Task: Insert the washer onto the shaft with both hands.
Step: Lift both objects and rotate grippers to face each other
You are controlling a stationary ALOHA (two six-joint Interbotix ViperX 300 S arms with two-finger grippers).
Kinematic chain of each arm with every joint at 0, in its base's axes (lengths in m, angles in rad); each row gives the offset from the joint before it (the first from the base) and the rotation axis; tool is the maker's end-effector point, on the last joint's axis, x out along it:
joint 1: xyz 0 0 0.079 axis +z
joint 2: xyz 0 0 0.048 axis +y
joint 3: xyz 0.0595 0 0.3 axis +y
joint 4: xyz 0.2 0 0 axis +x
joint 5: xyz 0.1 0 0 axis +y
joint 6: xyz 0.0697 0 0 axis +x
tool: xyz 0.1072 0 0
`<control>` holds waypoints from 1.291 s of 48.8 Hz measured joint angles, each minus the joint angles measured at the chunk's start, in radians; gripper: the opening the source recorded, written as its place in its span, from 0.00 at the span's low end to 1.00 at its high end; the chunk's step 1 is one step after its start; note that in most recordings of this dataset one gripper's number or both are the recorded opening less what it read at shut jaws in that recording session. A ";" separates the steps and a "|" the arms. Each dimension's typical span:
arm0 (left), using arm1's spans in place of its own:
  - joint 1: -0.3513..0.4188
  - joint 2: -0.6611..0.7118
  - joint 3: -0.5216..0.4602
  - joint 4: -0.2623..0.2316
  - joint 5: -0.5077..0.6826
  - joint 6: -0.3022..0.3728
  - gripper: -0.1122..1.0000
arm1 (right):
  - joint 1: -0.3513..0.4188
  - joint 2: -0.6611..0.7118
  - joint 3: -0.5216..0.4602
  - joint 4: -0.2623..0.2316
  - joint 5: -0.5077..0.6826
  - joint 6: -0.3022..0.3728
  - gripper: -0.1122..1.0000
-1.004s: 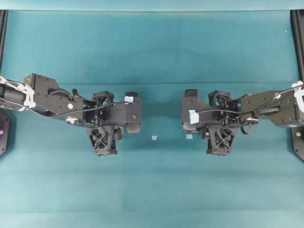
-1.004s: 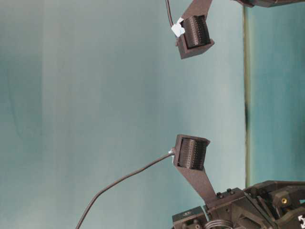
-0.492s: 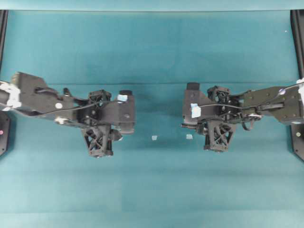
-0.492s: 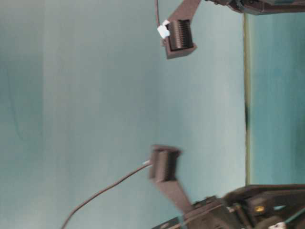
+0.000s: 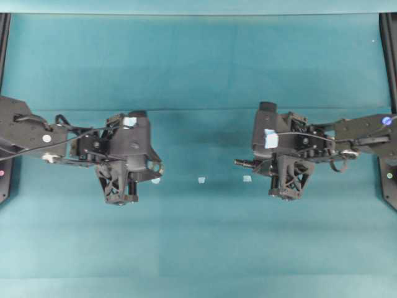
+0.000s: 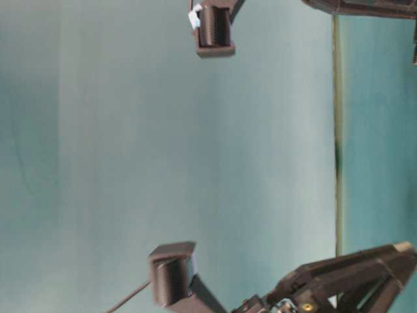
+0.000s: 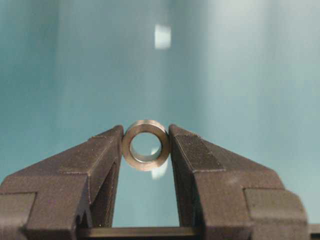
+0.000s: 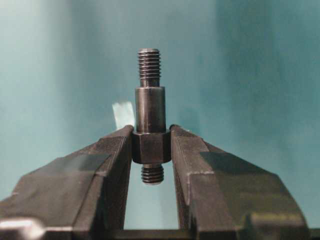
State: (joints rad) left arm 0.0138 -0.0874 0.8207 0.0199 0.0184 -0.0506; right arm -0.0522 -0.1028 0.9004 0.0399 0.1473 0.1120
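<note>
The washer [image 7: 146, 145], a small silvery-beige ring, is pinched at its sides by my left gripper [image 7: 146, 146], its hole facing the camera. In the overhead view the left gripper [image 5: 155, 169] is left of centre and points right. My right gripper [image 8: 151, 148] is shut on the hexagonal collar of the shaft [image 8: 150, 107]. This dark stepped rod has thread at both ends and sticks out past the fingertips. From above, the shaft [image 5: 242, 163] points left out of the right gripper [image 5: 255, 164], toward the left gripper. A wide gap separates the two.
Small pale blue square markers [image 5: 201, 180] [image 5: 247, 179] lie on the teal table between the grippers. Black frame rails [image 5: 389, 49] run along the left and right edges. The table-level view shows the black ribbed housings [image 6: 213, 26] and other parts of the two arms.
Both arms have risen, the left one farther. The wrists have turned, so the shaft now shows pointing left. Both grips are unchanged.
</note>
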 measured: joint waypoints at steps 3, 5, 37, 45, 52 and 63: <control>0.000 -0.006 0.008 0.002 -0.031 -0.002 0.41 | 0.005 -0.003 0.008 0.000 -0.025 0.006 0.10; 0.000 -0.008 0.011 0.000 -0.051 -0.002 0.41 | 0.006 -0.008 0.014 0.000 -0.038 0.009 0.10; -0.020 0.011 0.020 0.000 -0.347 -0.110 0.41 | 0.044 -0.017 0.048 0.000 -0.229 0.031 0.10; -0.034 0.032 0.012 0.000 -0.373 -0.120 0.41 | 0.054 -0.005 0.048 0.000 -0.265 0.032 0.10; -0.032 0.046 0.006 0.002 -0.408 -0.130 0.41 | 0.067 0.006 0.046 0.000 -0.295 0.031 0.10; -0.032 0.066 -0.018 0.000 -0.428 -0.132 0.41 | 0.080 0.011 0.048 0.000 -0.333 0.032 0.10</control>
State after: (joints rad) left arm -0.0184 -0.0215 0.8023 0.0199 -0.4096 -0.1825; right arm 0.0276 -0.0920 0.9480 0.0399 -0.1856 0.1442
